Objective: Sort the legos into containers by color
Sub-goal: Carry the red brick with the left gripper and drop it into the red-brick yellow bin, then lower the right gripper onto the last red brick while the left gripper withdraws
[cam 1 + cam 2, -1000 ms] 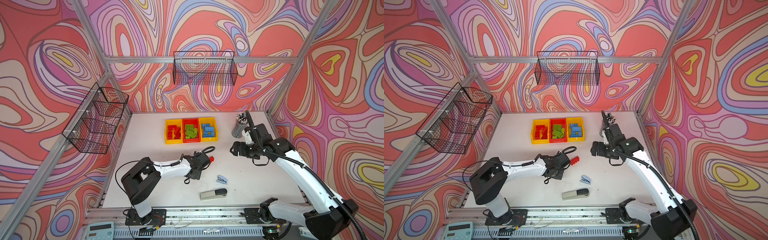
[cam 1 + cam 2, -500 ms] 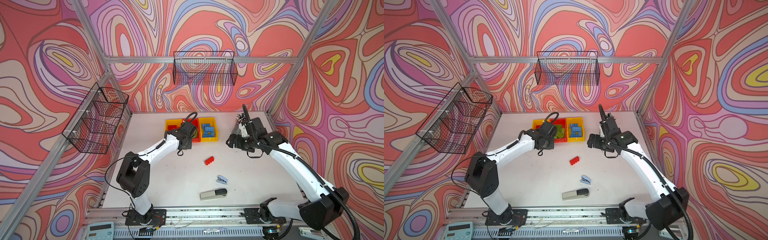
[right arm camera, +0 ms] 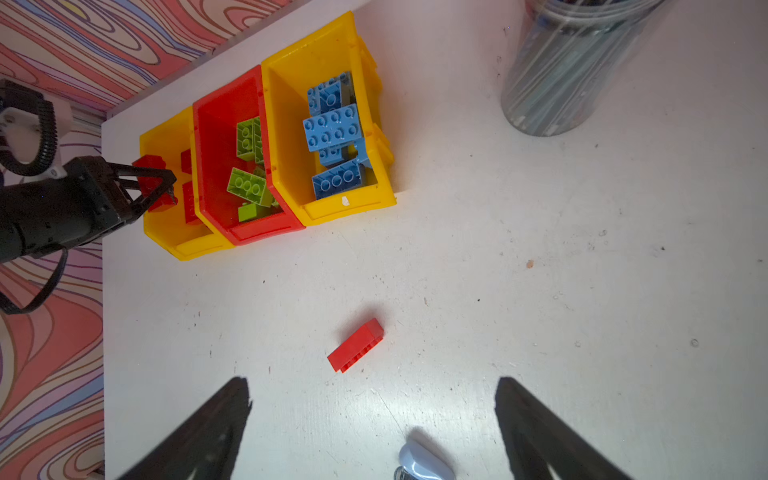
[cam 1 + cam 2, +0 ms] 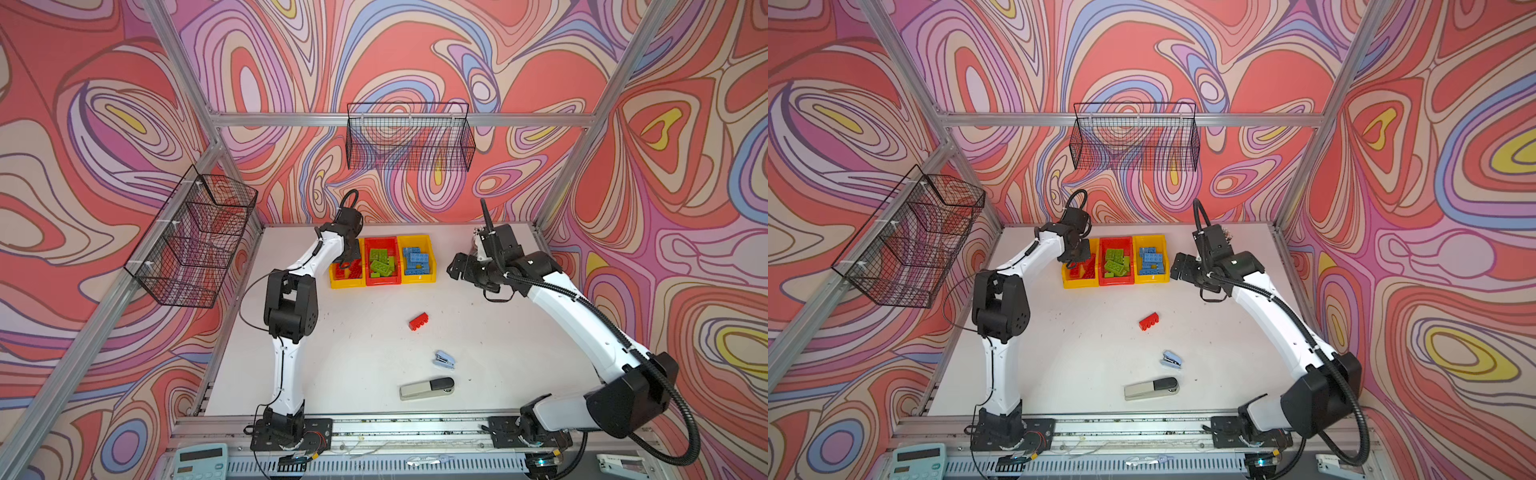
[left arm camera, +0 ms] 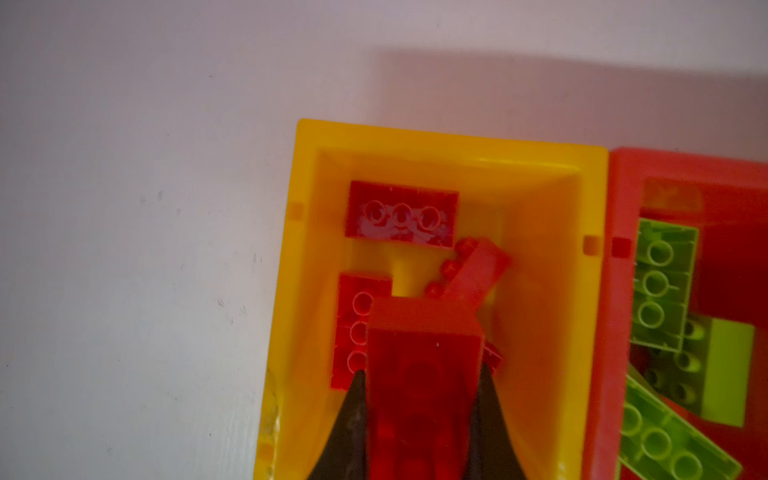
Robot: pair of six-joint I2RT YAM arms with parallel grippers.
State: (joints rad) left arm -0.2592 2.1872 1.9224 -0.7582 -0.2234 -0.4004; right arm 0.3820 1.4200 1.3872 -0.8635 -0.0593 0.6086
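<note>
Now the left hand (image 5: 422,374) grips a red lego (image 5: 424,332) over the yellow container (image 5: 436,137) where other red legos (image 5: 401,214) lie. The right hand (image 3: 372,384) hangs wide apart above the desk (image 4: 374,353), near a loose red lego (image 3: 355,345) lying well apart from the containers.

Nothing legible is turning up in any view right now. The calculator (image 4: 201,461) at the front edge is showing a dark display and rows of keys, all coming through far too small to read. The blue bricks (image 3: 332,129) are facing their studs toward the right wrist camera, but no lettering is resolving on them. The red brick (image 5: 424,332) pinched in the left claw (image 5: 422,376) is showing at the bottom of the left wrist view, blurred and unmarked as far as can be told. A white speck (image 3: 344,201) is sitting on the front wall of the yellow bin (image 3: 365,205), too small to tell if it's a label.
</note>
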